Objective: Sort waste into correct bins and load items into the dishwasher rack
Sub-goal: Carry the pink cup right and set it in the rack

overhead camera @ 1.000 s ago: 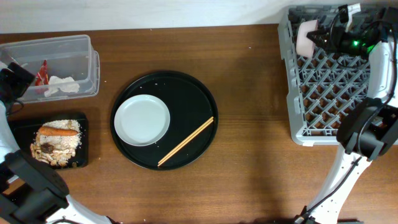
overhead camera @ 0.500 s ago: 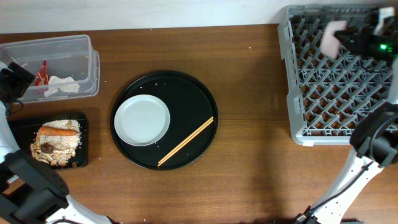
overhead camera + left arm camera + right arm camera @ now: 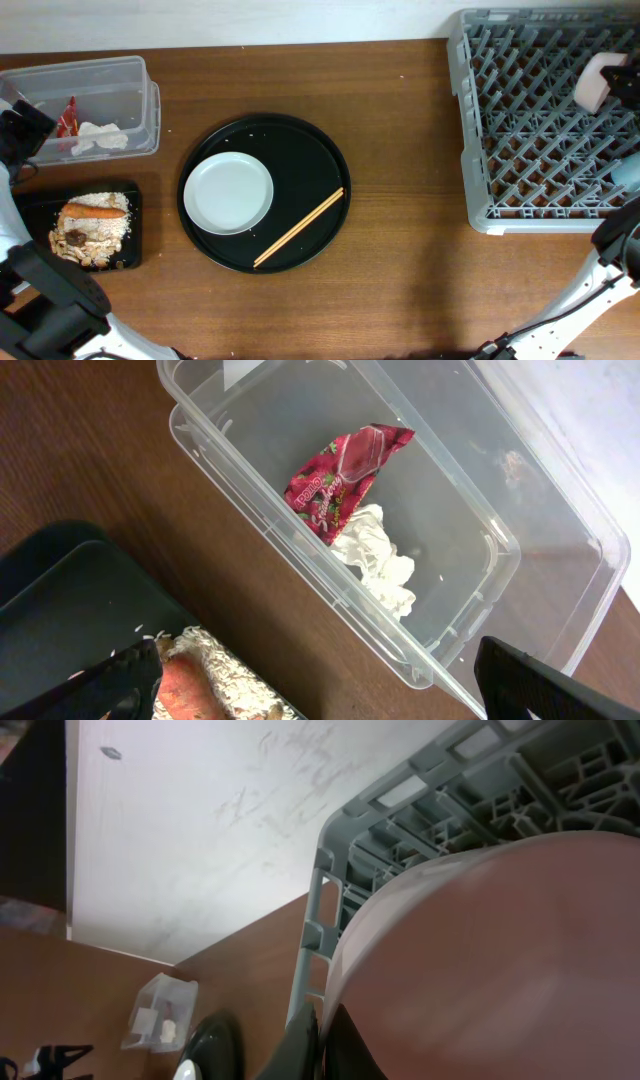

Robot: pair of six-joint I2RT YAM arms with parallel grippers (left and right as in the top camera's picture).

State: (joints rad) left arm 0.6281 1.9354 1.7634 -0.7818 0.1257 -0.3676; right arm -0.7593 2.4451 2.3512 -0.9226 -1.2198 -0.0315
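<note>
My right gripper (image 3: 616, 86) is shut on the rim of the pink bowl (image 3: 592, 82), held tilted over the far right of the grey dishwasher rack (image 3: 480, 150). In the right wrist view the bowl (image 3: 500, 960) fills the lower right of the frame, its rim pinched between the fingers (image 3: 303, 1045). A light blue cup (image 3: 627, 172) shows at the rack's right edge. The white plate (image 3: 228, 193) and chopsticks (image 3: 298, 228) lie on the round black tray (image 3: 300, 150). My left gripper (image 3: 320, 695) is open and empty between the clear tub (image 3: 540, 510) and the black rectangular tray (image 3: 60, 610).
The clear tub (image 3: 135, 75) holds the red wrapper (image 3: 68, 118) and white napkin (image 3: 100, 136). The black rectangular tray (image 3: 30, 205) holds the carrot (image 3: 95, 211) and rice crumbs (image 3: 102, 232). Bare brown table lies between the round tray and the rack.
My right gripper has carried the bowl from the rack's far left corner across to its far right edge. The left arm has not moved.
</note>
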